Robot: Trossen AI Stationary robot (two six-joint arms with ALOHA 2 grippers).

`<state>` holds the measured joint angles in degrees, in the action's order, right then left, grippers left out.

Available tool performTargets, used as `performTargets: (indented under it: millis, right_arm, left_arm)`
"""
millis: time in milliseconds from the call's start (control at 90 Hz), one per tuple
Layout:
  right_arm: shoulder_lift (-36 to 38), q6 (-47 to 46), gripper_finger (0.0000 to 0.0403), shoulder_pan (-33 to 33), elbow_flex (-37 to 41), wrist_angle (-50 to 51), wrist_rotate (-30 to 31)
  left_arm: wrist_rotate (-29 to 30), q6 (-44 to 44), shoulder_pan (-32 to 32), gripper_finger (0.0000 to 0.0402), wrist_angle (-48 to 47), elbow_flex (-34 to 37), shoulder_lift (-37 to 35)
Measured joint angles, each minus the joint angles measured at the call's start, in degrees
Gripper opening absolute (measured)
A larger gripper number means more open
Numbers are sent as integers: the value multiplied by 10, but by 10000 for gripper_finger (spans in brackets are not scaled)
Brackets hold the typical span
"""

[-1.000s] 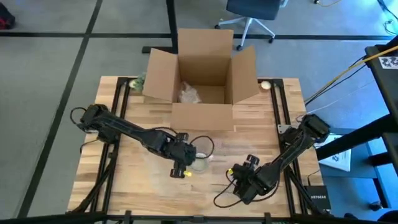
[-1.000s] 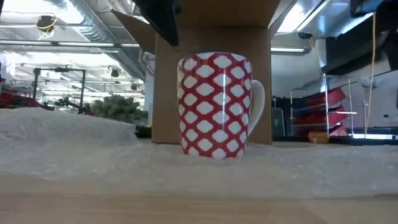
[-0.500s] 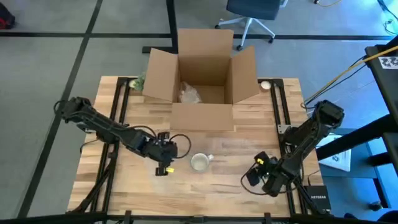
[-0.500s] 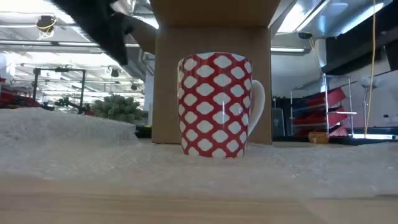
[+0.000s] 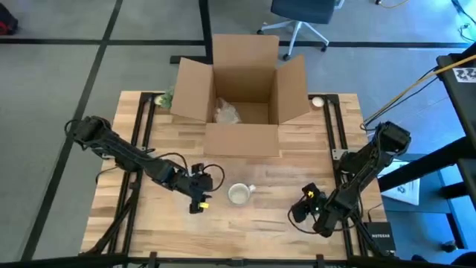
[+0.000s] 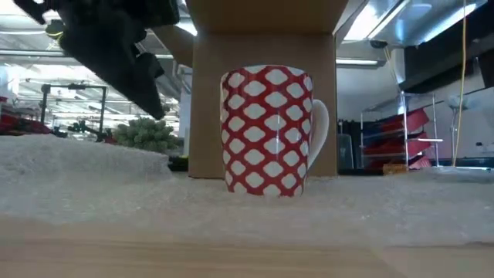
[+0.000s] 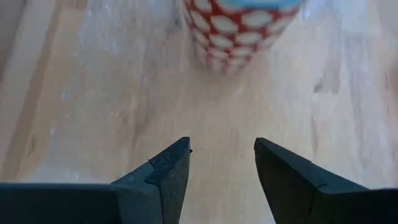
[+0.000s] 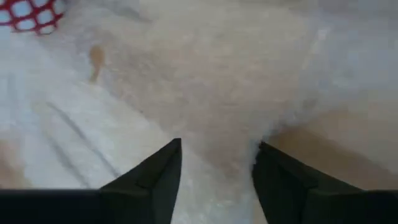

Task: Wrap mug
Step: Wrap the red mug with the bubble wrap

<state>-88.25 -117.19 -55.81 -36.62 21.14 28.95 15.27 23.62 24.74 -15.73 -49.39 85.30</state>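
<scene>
A red mug with white diamonds (image 5: 239,194) stands upright on its base on a sheet of clear bubble wrap (image 6: 85,174) spread on the wooden table (image 5: 149,223). Its handle (image 6: 318,123) points toward the table's right. My left gripper (image 5: 198,202) hovers open just left of the mug, and the left wrist view shows the mug (image 7: 239,31) ahead of its fingers. My right gripper (image 5: 303,208) is open at the wrap's right part (image 8: 205,74), with the mug (image 8: 31,15) farther off. My right gripper stands open low over the bubble wrap near its right edge (image 8: 273,127); I cannot tell whether its fingers touch the wrap.
An open cardboard box (image 5: 242,93) stands at the table's far middle, with a pale wrapped bundle (image 5: 226,113) inside. Something green (image 5: 165,97) lies at the box's left, and a small round thing (image 5: 317,101) at its right. Bare wood runs along the near edge.
My left gripper has drawn back from over the mug toward the table's left edge, then come lower beside the mug. My right gripper has moved toward the table's right edge, away from the mug. The mug has stayed where it was.
</scene>
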Motion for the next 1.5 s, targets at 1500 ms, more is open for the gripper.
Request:
performTargets:
  millis: [1500]
  right_arm:
    - [-102, 950, 2, 345, -207, -287, -108]
  left_arm:
    - [-55, -33, -30, 164, 130, 21, 8]
